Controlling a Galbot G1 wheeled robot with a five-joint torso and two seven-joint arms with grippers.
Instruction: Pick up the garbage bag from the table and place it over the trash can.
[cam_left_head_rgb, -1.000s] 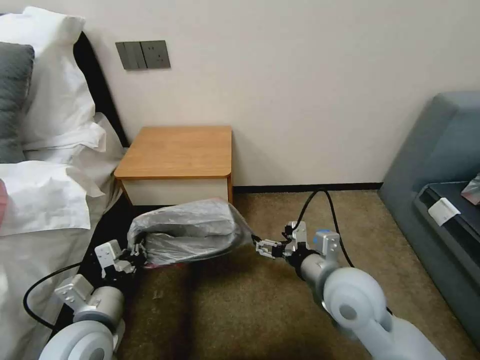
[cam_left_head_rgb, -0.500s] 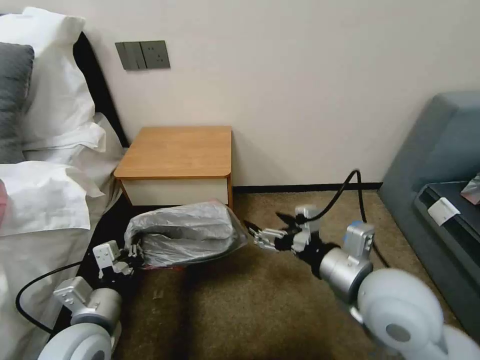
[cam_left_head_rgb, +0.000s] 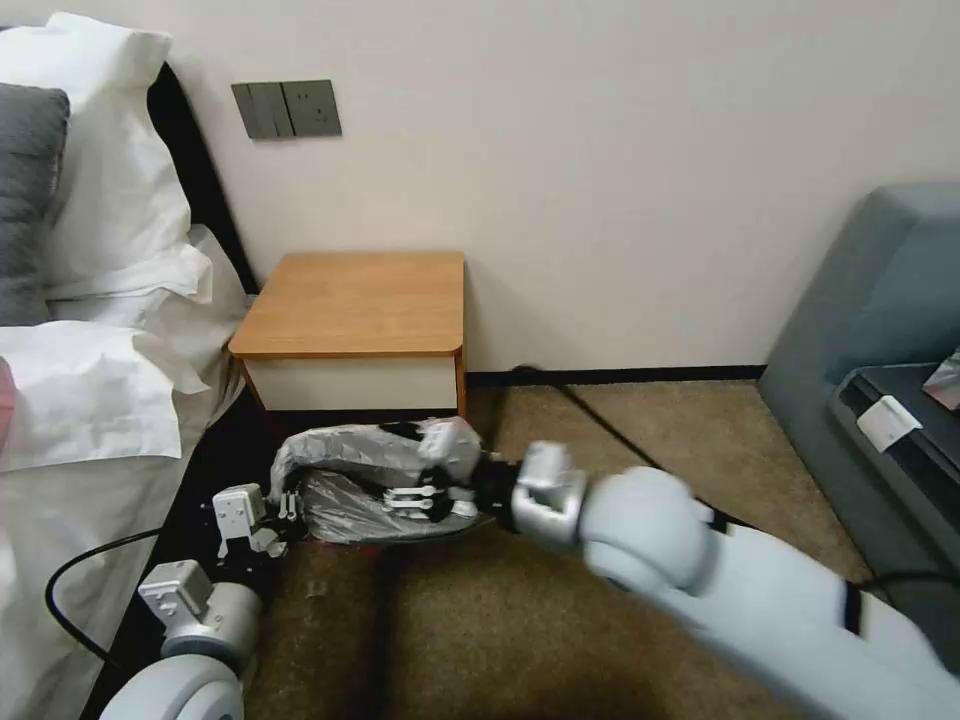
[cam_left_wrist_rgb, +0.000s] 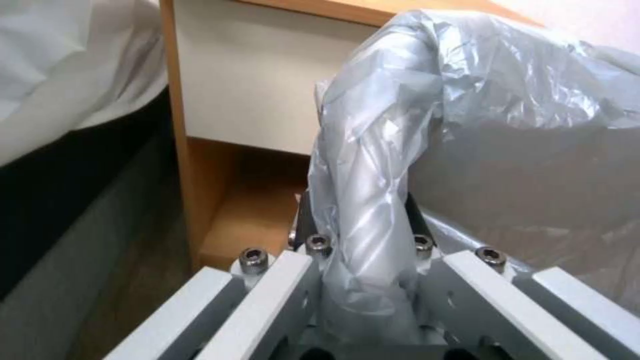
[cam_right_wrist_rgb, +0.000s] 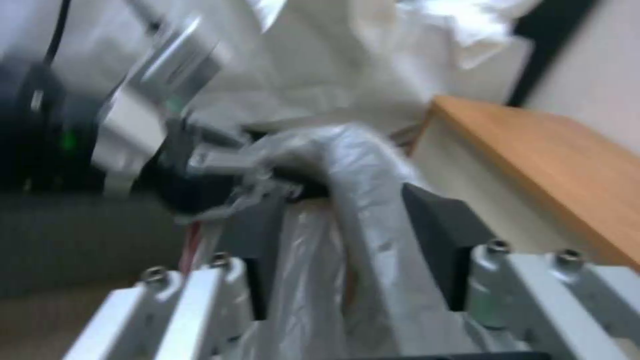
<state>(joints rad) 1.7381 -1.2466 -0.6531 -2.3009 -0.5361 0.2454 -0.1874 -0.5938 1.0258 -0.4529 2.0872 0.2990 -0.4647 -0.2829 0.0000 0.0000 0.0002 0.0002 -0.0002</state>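
— Left gripper (cam_left_head_rgb: 290, 505): where is it, and what is it doing?

— Low in front of the table (cam_left_head_rgb: 352, 303), down by the bed (cam_left_head_rgb: 70, 400). Its fingers (cam_left_wrist_rgb: 303, 220) are closed on a twisted fold of the bag (cam_left_head_rgb: 375, 470). From the left wrist, grey plastic runs up from between the jaws and billows out to the side, with the table's white drawer front and low open shelf behind it.

— And the right gripper (cam_left_head_rgb: 415, 500)?

— It reaches in from the other side, level with the left one, and sits against the bag's near face. From the right wrist, bag plastic passes between its dark pads (cam_right_wrist_rgb: 443, 235), which stand a little apart on either side of it. That picture is blurred, so I cannot tell whether the pads are pressing the plastic or merely flanking it.

— Where is the bag, then?

— Off the table, bunched between the two grippers, low before the drawer front. It forms a crinkled grey hump, and a pink-red edge shows along its underside near the carpet (cam_left_head_rgb: 600, 440).

— Is the bin visible?

— A pale solid shape shows faintly through the plastic from the left wrist; I cannot tell what it is.

— Anything else nearby?

— Grey sofa (cam_left_head_rgb: 880, 330) on the right, and a wall socket (cam_left_head_rgb: 287, 109) above the table. The tabletop is bare wood.
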